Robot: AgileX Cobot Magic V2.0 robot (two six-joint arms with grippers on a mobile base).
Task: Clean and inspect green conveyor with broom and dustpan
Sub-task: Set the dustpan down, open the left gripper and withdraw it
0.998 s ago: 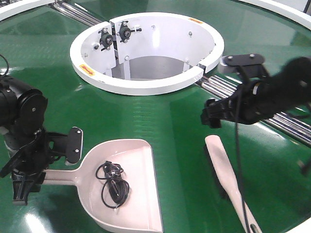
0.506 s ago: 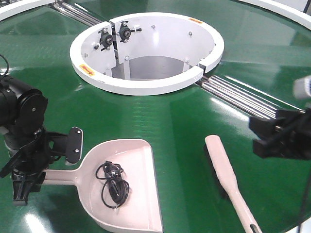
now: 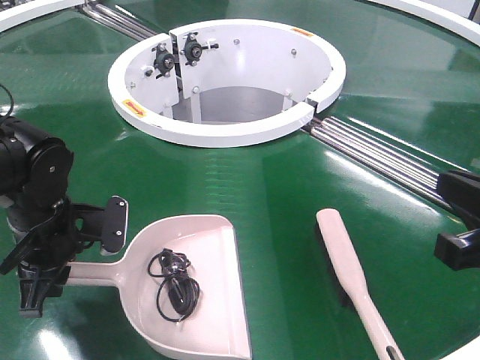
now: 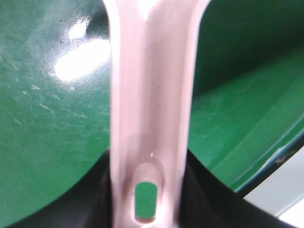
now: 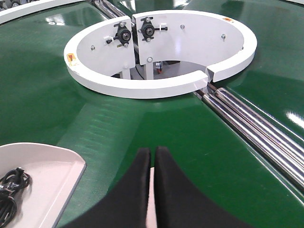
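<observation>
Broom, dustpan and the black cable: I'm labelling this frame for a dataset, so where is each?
broom [image 3: 351, 274], front-facing view, on its pale top, mid-length.
dustpan [image 3: 219, 262], front-facing view, on the bare pan floor.
black cable [image 3: 177, 294], front-facing view, on the coiled bundle inside the pan.

The left arm [image 3: 34, 176] was matte black, built of rounded joint housings, with a small silver screw on one round cover and a thin black cable [image 3: 6, 97] looping off its upper edge. The left hand [image 3: 64, 251] carried a flat black finger plate [image 3: 114, 223] with two bright screws. The right hand [image 5: 152, 190] showed two smooth black fingers [image 5: 135, 194] tapering to blunt tips.
</observation>
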